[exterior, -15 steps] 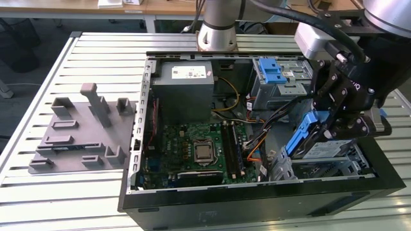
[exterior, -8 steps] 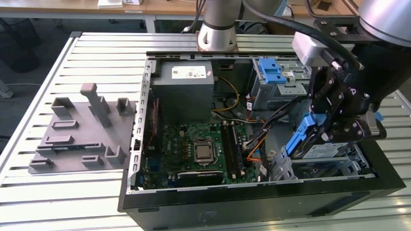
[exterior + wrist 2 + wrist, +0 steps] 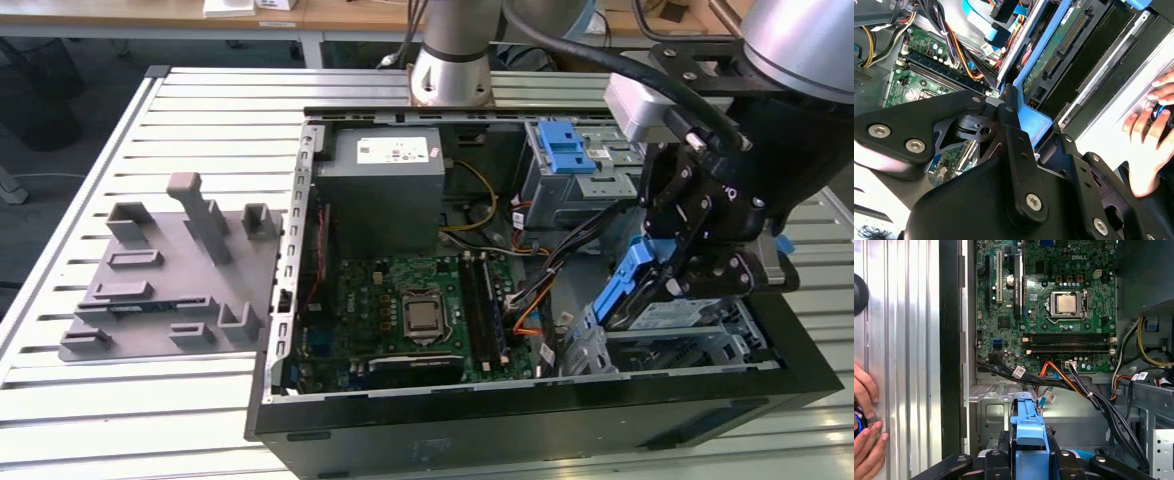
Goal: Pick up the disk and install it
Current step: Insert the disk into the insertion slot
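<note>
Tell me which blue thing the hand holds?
The disk with blue rails, gripped in the hand; the blue latch strip sits apart atop the drive cage.

Disk (image 3: 625, 288) edged in smooth blue plastic; table (image 3: 134, 420) of ribbed metal.

Arm (image 3: 451, 45): silver-grey tube segments, with a rounded grey joint housing (image 3: 801, 40) at the exterior view's right. A thick black cable (image 3: 567, 48) runs along it. There is a light grey box (image 3: 638, 105) at the wrist. Jaws: matte black linkage bars (image 3: 919, 125) with rounded ends and silver screws (image 3: 1034, 202) at the pivots in the second wrist view. The first wrist view shows black links (image 3: 949, 467) too.
</note>
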